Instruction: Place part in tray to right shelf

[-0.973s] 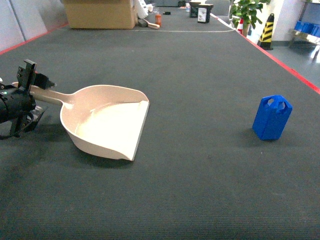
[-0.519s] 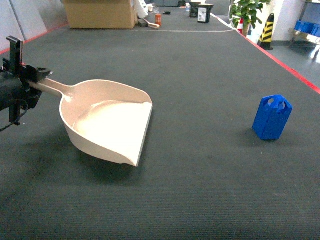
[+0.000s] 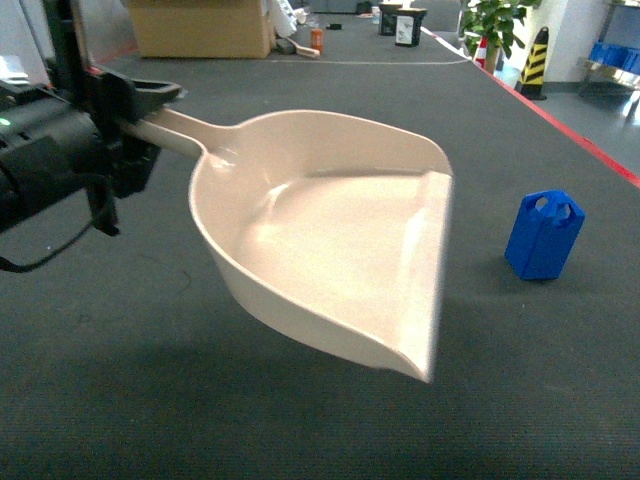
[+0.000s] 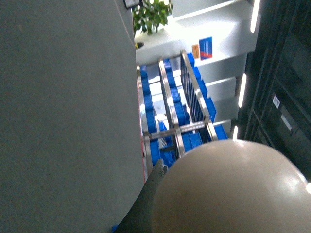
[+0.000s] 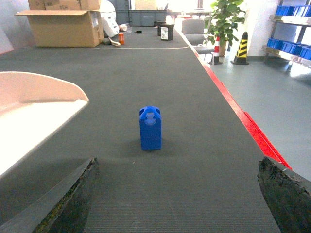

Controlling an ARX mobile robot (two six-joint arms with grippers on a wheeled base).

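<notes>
Tray [image 3: 330,240] is hanging in the air above the dark carpeted floor [image 3: 300,430] in the head view, its handle clamped in the left claw [image 3: 130,115] at the upper left, its wide flat lip pointing right and casting a shadow beneath. The part [image 3: 544,234] is standing upright on the floor well to the right of the tray's lip, well apart from the left claw and touching nothing else. A cardboard box [image 3: 200,27] is sitting far back on the left, and a potted plant [image 3: 495,25] and a striped cone [image 3: 533,62] are standing at the far right edge.

The left wrist view is showing the tray's rounded cream underside [image 4: 228,189] filling the lower right, with the right shelf [image 4: 175,116], a steel rack holding blue crates [image 4: 180,109], lying beyond it in the tilted picture.

The right wrist view is looking straight along the floor at the part [image 5: 150,127], standing ahead and between the two dark fingers [image 5: 68,199] of the right claw [image 5: 177,194], which are standing wide apart and gripping nothing. The tray's edge [image 5: 43,97] is entering at the left, apart from the part.
</notes>
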